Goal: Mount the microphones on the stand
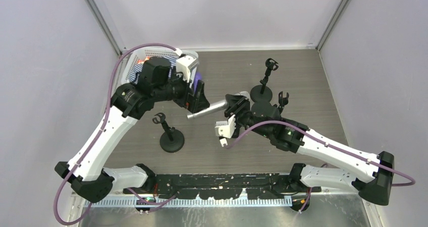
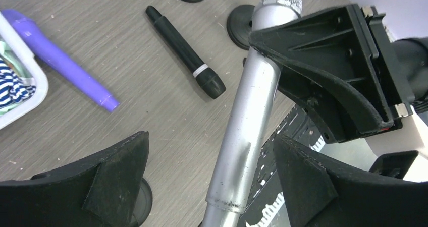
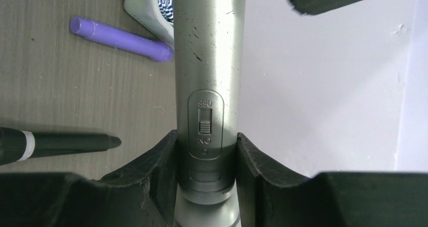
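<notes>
The silver-grey microphone is held level above the table, and my right gripper is shut on its body just below the on/off switch, near the head. My left gripper is open. Its fingers straddle the microphone's handle with a gap on each side. The black microphone and the purple microphone lie flat on the wood table; both also show in the right wrist view, black microphone, purple microphone. Three black stands with empty clips are on the table: left stand, back stand, right stand.
A white basket with striped cloth sits at the back left, next to the purple microphone. Grey walls close in the table on three sides. A black rail runs along the near edge between the arm bases.
</notes>
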Action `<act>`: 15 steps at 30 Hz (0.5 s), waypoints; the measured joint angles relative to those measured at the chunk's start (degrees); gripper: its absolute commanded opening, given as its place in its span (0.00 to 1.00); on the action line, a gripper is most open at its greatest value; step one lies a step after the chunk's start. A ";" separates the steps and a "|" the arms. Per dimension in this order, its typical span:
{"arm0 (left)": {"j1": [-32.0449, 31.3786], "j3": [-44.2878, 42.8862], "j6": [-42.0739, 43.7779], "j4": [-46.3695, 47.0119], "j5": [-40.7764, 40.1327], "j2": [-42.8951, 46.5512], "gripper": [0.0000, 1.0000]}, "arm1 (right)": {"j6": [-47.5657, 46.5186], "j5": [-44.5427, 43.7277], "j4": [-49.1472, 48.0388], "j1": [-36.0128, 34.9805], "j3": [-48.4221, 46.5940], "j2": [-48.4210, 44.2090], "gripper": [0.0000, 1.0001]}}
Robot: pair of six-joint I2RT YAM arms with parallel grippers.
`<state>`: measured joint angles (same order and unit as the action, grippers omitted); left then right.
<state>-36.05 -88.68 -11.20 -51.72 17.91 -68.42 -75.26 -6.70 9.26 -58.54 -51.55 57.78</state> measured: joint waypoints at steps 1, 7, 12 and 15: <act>-0.33 -0.02 0.31 -0.17 0.22 -0.31 0.92 | -0.98 0.00 -0.31 0.00 0.00 0.00 0.01; -2.86 -0.02 2.43 -1.95 1.46 -2.64 0.86 | -5.22 0.17 -1.75 0.00 -0.09 0.50 0.01; -4.07 -0.02 2.95 -2.62 1.73 -4.22 0.74 | -7.48 0.68 -3.06 0.00 -0.39 2.23 0.06; -4.35 -0.02 3.06 -2.95 1.70 -4.94 0.68 | -8.07 1.01 -3.72 -0.02 -0.68 2.75 0.08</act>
<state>-40.40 -88.71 -8.14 -54.68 19.62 -73.36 -83.33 -5.69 5.54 -58.57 -52.23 60.53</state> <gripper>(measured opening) 0.735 0.445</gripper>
